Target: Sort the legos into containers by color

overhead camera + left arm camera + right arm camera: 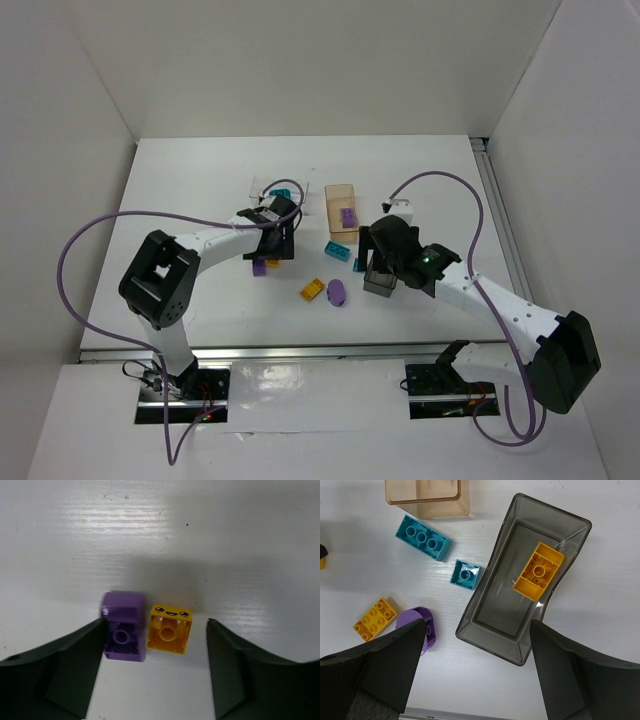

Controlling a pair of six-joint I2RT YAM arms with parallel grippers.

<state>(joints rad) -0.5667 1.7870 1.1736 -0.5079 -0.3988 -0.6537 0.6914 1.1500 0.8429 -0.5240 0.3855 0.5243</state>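
Note:
In the left wrist view my left gripper [156,672] is open and low over the table, with a purple brick [124,632] and a yellow smiley-face brick [169,635] side by side between its fingers, the purple one against the left finger. In the top view the left gripper [270,250] stands over them. My right gripper [477,672] is open and empty above the dark grey bin [485,605], which holds a yellow brick [538,571]. The orange-tan bin [342,190] holds a purple brick [348,216]. The clear bin [262,187] holds a teal brick [284,192].
Loose on the table are a long teal brick [423,537], a small teal brick [465,574], a yellow brick [375,619] and the purple oval piece [431,630], all left of the grey bin. White walls enclose the table on three sides.

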